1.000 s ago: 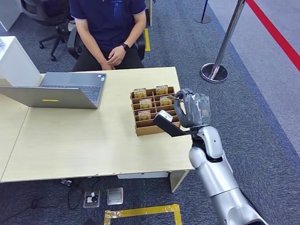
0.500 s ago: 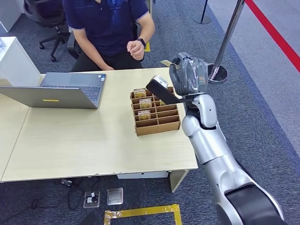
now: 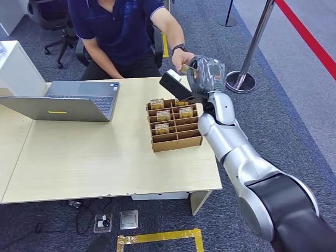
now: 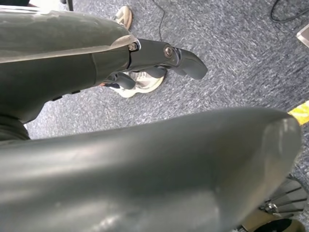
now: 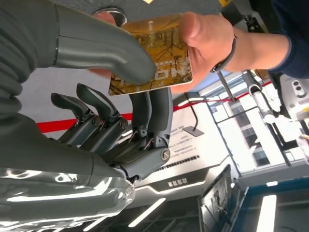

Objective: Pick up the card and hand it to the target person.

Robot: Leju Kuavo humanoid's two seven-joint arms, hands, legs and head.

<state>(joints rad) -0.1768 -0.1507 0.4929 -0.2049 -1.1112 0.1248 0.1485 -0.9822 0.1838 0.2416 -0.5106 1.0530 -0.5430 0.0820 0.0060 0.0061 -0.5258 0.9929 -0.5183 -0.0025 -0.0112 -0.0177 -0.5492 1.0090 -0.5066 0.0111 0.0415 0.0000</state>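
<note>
My right hand (image 3: 206, 73) is raised over the table's far edge, beyond the brown card tray (image 3: 174, 142). It pinches a gold-brown card (image 3: 185, 68) between thumb and fingers. In the right wrist view the card (image 5: 160, 58) lies under my thumb (image 5: 105, 48), and the seated person's hand (image 5: 207, 43) grips its other end. That person's hand (image 3: 185, 56) reaches in from across the table, watch on the wrist. My left hand (image 4: 109, 63) hangs over the carpet, fingers stretched out and holding nothing.
Several more cards stand in the tray's back slots (image 3: 162, 114). An open laptop (image 3: 79, 100) sits at the left of the wooden table (image 3: 99, 157). A stanchion base (image 3: 239, 81) stands on the carpet to the right. A shoe (image 4: 140, 82) shows on the floor.
My right arm has lifted the card from beside the tray up and forward to the person. The person raised an arm, reached out and took hold of the card's far end.
</note>
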